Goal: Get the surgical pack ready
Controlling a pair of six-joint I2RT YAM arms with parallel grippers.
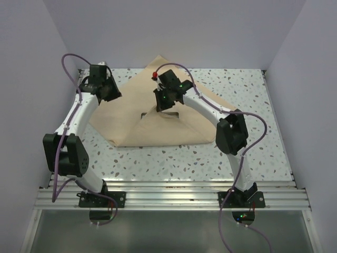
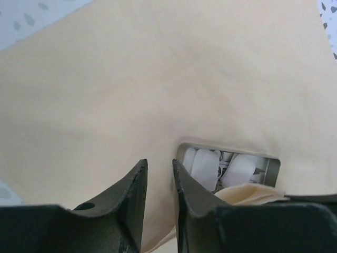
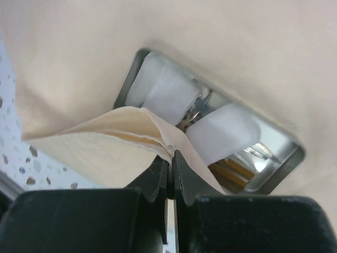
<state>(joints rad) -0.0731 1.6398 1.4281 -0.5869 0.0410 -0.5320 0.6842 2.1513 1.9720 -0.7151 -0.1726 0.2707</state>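
Note:
The tan fabric sheet [image 1: 158, 132] lies spread on the speckled table and folded over the grey metal tray [image 3: 295, 158], which shows only through a gap. My right gripper [image 1: 162, 105] is shut on a corner of the sheet [image 3: 131, 124] and holds it just over the tray's near side. White gauze [image 3: 168, 95] and a steel instrument [image 3: 197, 108] lie in the tray. My left gripper [image 1: 111, 92] hovers over the sheet's far left part [image 2: 158, 79], its jaws a little apart and empty. The tray [image 2: 271, 168] with gauze [image 2: 205, 166] shows to its right.
Yellow-handled items [image 3: 237, 168] lie at one end of the tray. The speckled table [image 1: 242, 89] is bounded by lilac walls at left, back and right. A metal rail [image 1: 168, 197] runs along the near edge by the arm bases.

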